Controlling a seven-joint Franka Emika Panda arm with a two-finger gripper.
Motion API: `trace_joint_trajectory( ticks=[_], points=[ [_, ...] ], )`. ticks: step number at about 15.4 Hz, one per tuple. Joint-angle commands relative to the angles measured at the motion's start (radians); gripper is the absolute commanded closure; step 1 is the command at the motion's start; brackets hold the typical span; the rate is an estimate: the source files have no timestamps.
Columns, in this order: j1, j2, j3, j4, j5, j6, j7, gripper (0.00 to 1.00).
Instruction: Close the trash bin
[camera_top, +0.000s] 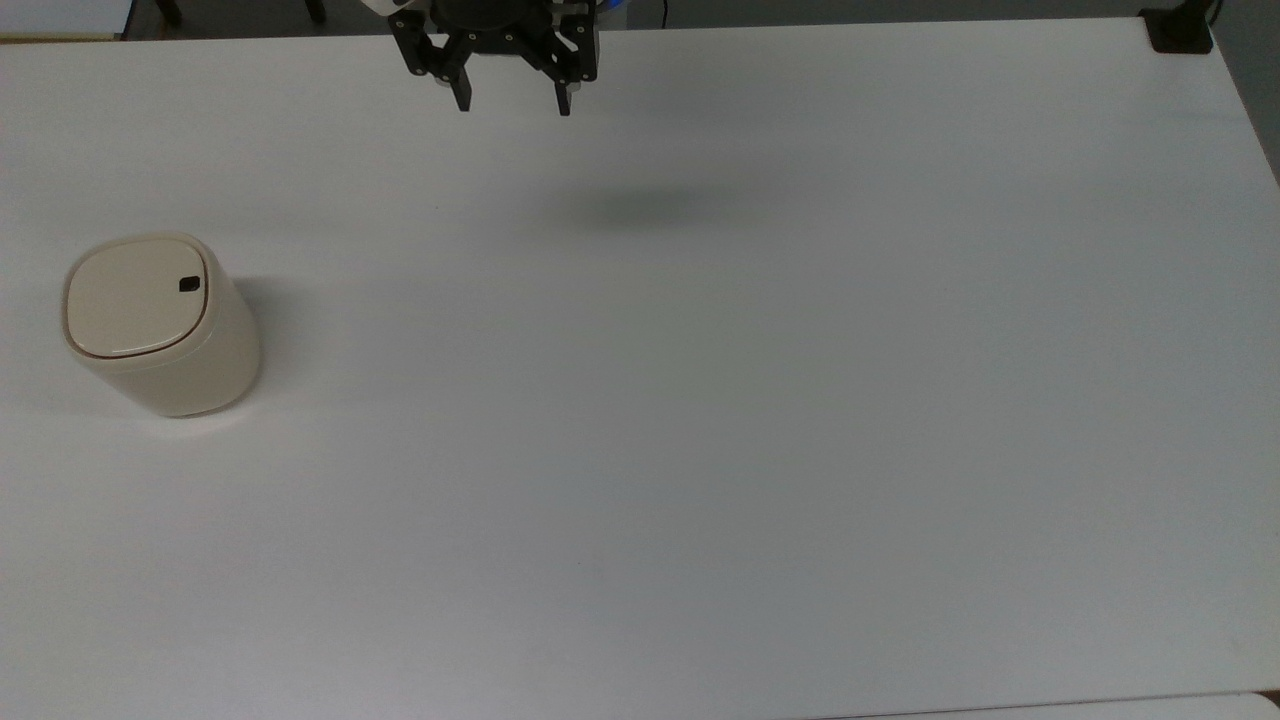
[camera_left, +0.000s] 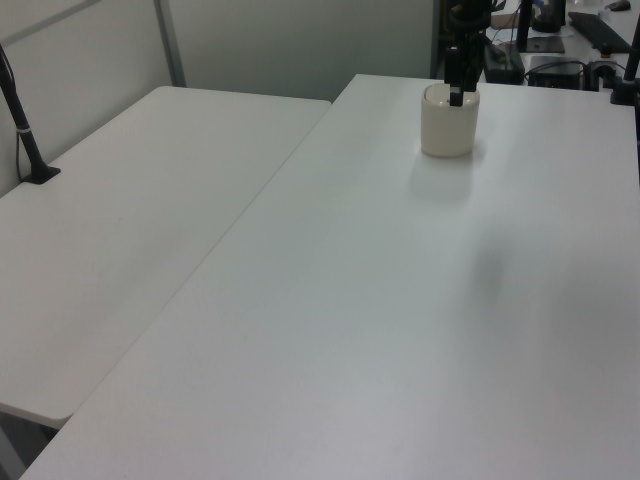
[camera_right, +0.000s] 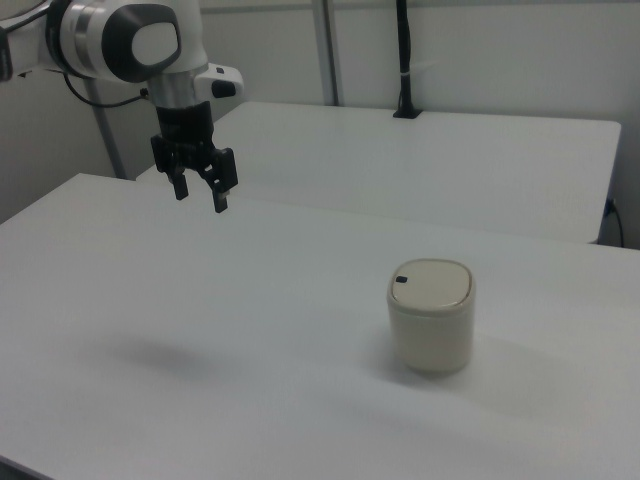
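Note:
The trash bin (camera_top: 150, 325) is a small cream-beige tub near the top view's left edge. Its flat lid (camera_top: 135, 298) lies down flush, and a black button (camera_top: 188, 285) shows near the rim. My gripper (camera_top: 513, 105) hangs open at the table's far edge, well toward the top view's right of the bin, and holds nothing. The right view has the gripper (camera_right: 200, 198) raised above the table, far to the left of the bin (camera_right: 431, 315). In the left view the gripper (camera_left: 455, 90) overlaps the top of the bin (camera_left: 447, 128).
A black clamp (camera_top: 1180, 30) sits at the table's top right corner in the top view. A second white table (camera_left: 140, 220) adjoins this one, with a black pole (camera_left: 22, 125) clamped to it. The white arm (camera_right: 120, 40) reaches in from the right view's upper left.

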Motion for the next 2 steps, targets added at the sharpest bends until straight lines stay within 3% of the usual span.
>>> trace_joint_trajectory(
  ticks=[1, 2],
  points=[
    [-0.007, -0.025, -0.004, -0.02, 0.015, -0.014, -0.027, 0.0],
    [-0.011, -0.025, -0.004, -0.02, 0.017, -0.014, -0.027, 0.0]
  ],
)
